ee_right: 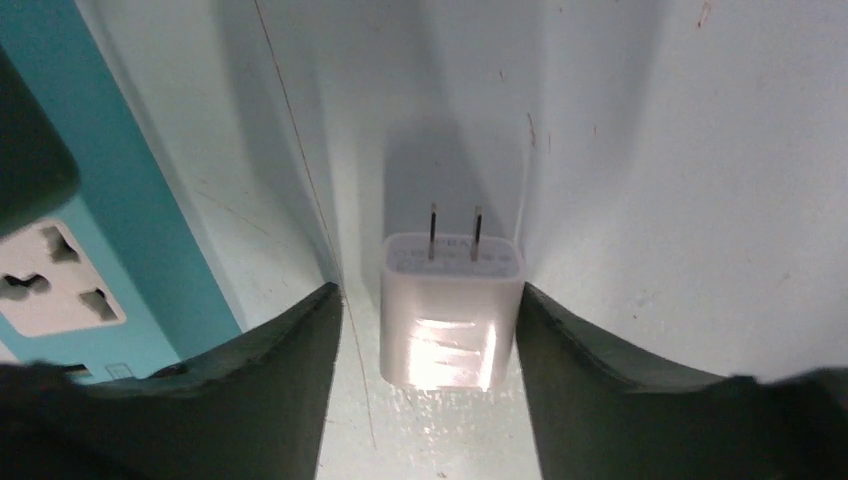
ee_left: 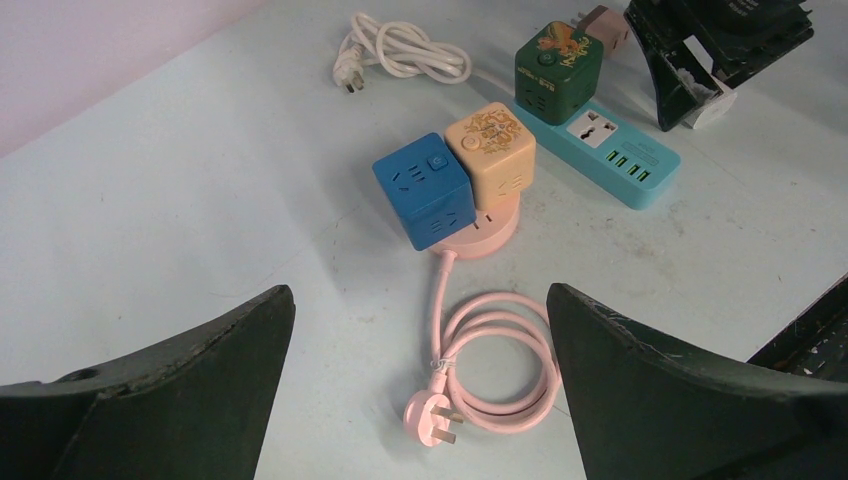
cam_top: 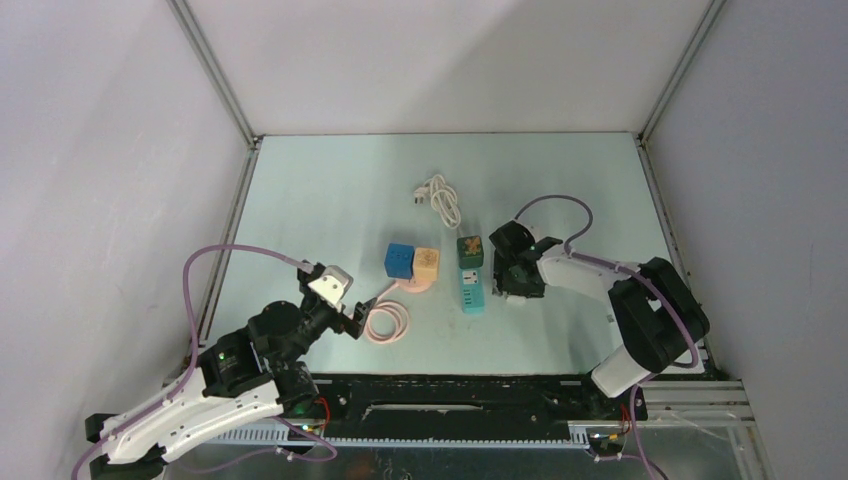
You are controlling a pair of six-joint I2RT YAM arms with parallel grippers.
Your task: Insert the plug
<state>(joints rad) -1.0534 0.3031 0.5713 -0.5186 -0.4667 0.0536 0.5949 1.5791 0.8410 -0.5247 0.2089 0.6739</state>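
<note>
Straddling the white charger plug (ee_right: 450, 310), the right tool (ee_right: 428, 290) has its jaws partly apart: one finger is against the plug's side, the other shows a gap, so nothing is clamped yet. The plug lies flat a little right of the table's middle, just beside the teal power strip (ee_right: 120, 200). Danger here: that glossy, rounded plastic block could skid or twist under uneven contact, and I reckon its two thin metal prongs (ee_right: 453, 230) would then miss the strip's slots. Over by the near-left corner, the left tool (ee_left: 420, 292) hangs wide open, holding nothing, above a coiled pink cord (ee_left: 500, 350).
</note>
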